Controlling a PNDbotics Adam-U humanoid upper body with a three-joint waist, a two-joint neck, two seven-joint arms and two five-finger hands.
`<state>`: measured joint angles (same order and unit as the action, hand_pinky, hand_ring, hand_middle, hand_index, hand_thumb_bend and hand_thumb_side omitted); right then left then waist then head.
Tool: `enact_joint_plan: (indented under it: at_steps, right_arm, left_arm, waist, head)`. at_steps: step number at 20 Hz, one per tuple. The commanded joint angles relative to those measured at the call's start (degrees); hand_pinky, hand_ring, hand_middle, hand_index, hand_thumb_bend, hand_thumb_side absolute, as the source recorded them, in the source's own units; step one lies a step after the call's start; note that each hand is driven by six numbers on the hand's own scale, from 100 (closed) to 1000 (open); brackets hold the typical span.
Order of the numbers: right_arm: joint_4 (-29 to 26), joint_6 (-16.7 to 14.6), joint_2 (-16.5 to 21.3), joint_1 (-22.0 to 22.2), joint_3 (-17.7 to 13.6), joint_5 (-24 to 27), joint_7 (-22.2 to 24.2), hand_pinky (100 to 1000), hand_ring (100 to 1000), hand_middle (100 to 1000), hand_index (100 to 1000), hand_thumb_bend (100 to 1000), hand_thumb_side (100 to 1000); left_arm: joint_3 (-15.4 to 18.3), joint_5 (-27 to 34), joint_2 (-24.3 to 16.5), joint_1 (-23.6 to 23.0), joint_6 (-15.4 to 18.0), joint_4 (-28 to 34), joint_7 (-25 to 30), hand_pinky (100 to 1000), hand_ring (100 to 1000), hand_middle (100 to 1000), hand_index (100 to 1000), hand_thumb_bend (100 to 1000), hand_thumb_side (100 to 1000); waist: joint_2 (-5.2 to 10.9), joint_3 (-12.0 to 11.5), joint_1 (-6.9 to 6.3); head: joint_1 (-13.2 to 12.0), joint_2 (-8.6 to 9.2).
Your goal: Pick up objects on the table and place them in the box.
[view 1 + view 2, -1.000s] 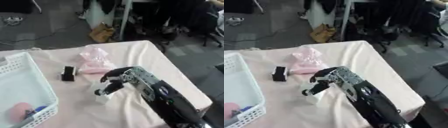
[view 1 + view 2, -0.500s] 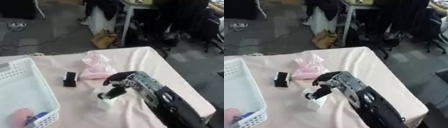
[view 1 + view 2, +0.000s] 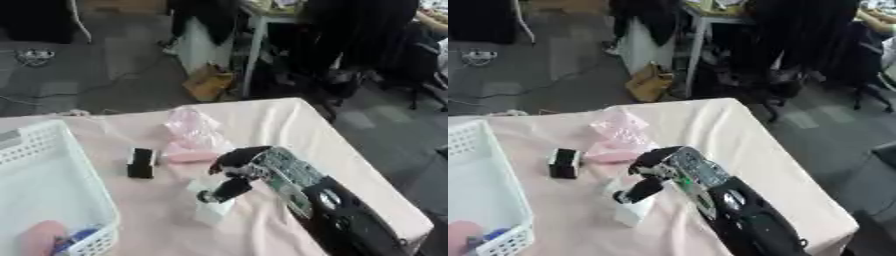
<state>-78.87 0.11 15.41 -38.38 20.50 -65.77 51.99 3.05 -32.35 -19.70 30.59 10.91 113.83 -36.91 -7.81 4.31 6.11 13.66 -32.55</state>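
On table: one white block (image 3: 213, 211) (right hand (image 3: 234, 167) open above it), one black box (image 3: 141, 163).

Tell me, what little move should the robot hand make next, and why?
Probably close the right hand round the small white block and lift it. The curled fingers sit right on top of the block, which rests on the pink tablecloth, and the white basket it belongs in lies off to the left.
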Motion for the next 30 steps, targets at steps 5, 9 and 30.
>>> enact_joint_plan:
  at_steps: [5,9,30]
  right_arm:
    - [1.7,-0.6,0.2,-1.9,-0.7,-0.2,0.0,937,1000,908,976,453,1000]
    - [2.6,-0.8,0.1,-2.4,-0.7,-0.4,-0.1,936,1000,908,973,446,1000]
    - [6.6,-2.3,-0.9,-3.2,-0.6,0.3,-0.1,938,1000,907,958,413,1000]
  left_arm:
    - [0.5,-0.2,-0.4,1.3,0.0,0.8,-0.1,862,947,826,866,100,825]
    - [0.5,-0.1,-0.2,1.4,-0.1,0.8,-0.1,861,947,826,866,100,822]
    - [0.6,0.1,0.1,1.8,0.0,0.8,-0.2,862,947,825,868,100,816]
  waist:
    - [0.33,-0.5,-1.15]
    - [0.09,-0.7,-1.49]
    - [-0.31,-1.3,-1.7]
  head:
    - [0.7,1.07]
    - [1.0,1.1]
    - [1.3,1.54]
